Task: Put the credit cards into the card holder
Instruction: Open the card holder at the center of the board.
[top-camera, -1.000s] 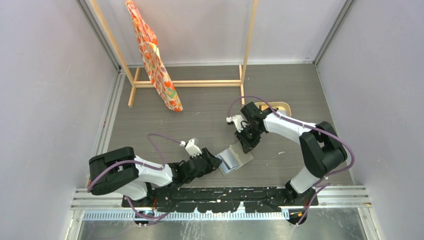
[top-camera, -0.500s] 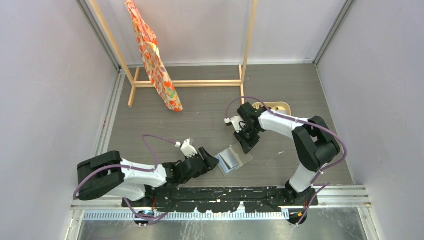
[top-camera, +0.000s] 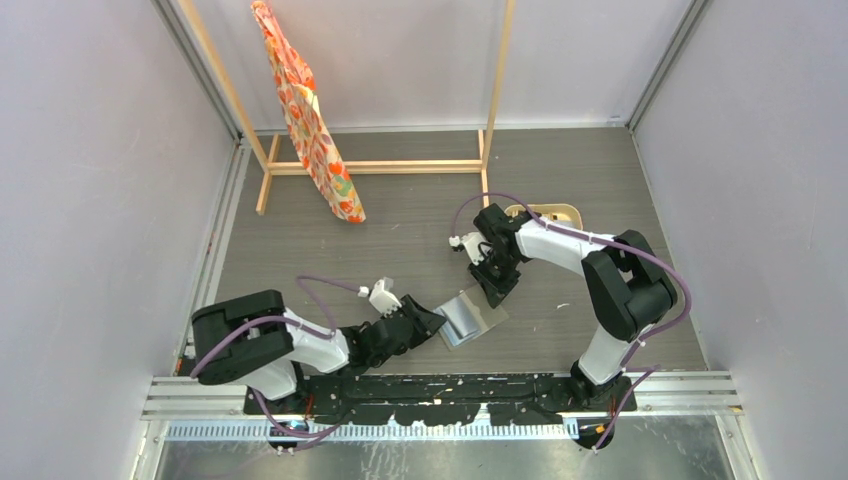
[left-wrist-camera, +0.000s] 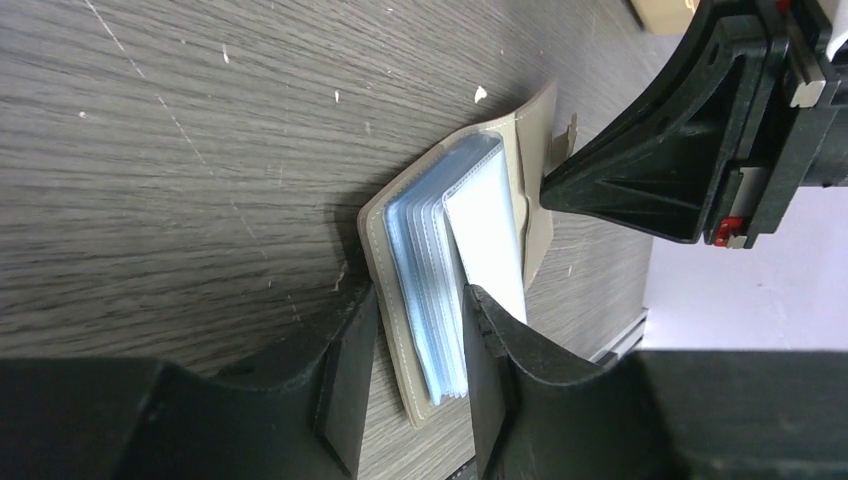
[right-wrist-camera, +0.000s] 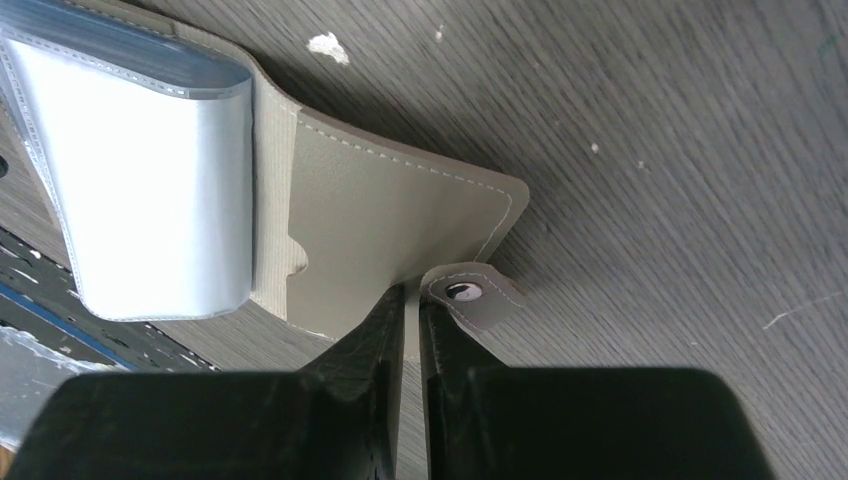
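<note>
Left end effector (left-wrist-camera: 420, 300) astride card holder (left-wrist-camera: 430, 215)

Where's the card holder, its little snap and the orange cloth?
card holder (left-wrist-camera: 445, 265), left wrist view, on its pale blue sleeves.
snap (right-wrist-camera: 461, 291), right wrist view, on its round middle.
orange cloth (top-camera: 308, 120), top view, on its hanging middle.
</note>
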